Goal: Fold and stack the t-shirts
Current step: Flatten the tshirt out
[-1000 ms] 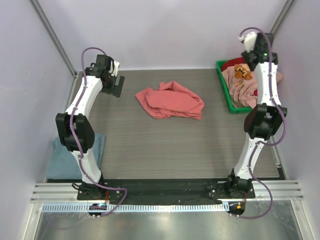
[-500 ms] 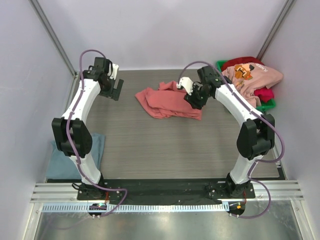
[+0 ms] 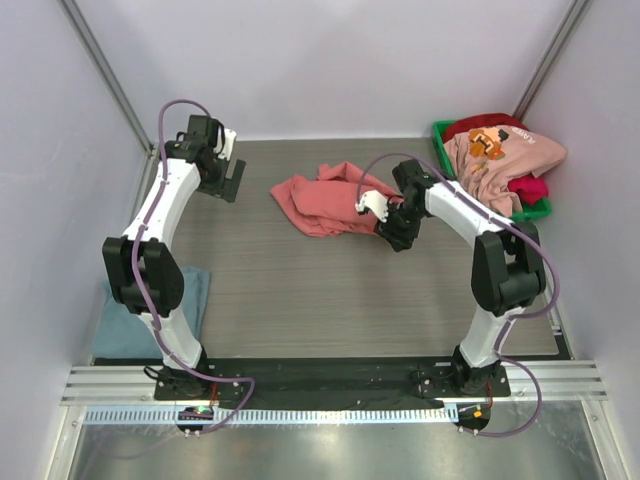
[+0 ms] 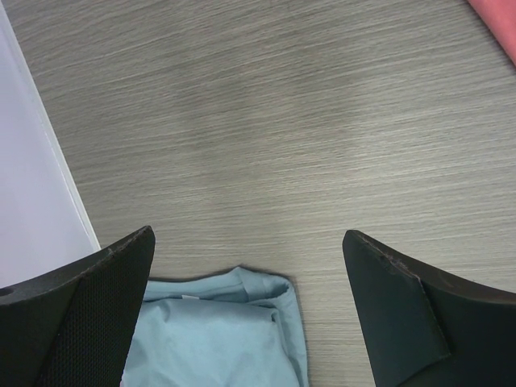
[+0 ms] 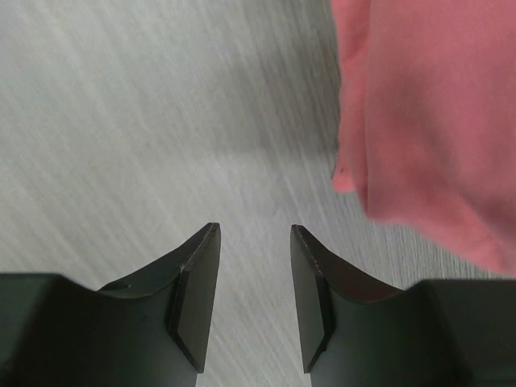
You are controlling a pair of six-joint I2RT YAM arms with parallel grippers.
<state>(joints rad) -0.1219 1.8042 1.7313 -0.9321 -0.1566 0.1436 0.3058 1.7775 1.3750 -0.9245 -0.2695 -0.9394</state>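
Observation:
The crumpled salmon-red t-shirt [image 3: 330, 200] lies at the table's back middle. My right gripper [image 3: 393, 236] is open and empty, low over bare table just off the shirt's near right edge; in the right wrist view the shirt [image 5: 427, 121] lies up and right of the gripper [image 5: 254, 230]. My left gripper [image 3: 232, 180] is open and empty, held high at the back left. In its wrist view the gripper [image 4: 248, 235] looks down on the folded grey-blue t-shirt [image 4: 218, 330]. The light pink t-shirt [image 3: 505, 160] with orange print and the crimson one [image 3: 530, 187] sit in the bin.
The green bin [image 3: 442, 150] stands at the back right corner. The grey-blue t-shirt [image 3: 115, 320] lies at the table's near left edge, partly behind the left arm. A corner of the salmon-red shirt [image 4: 501, 20] shows in the left wrist view.
My right arm swung from above the bin down to the salmon-red shirt, then moved nearer along its right edge. The left arm has barely moved.

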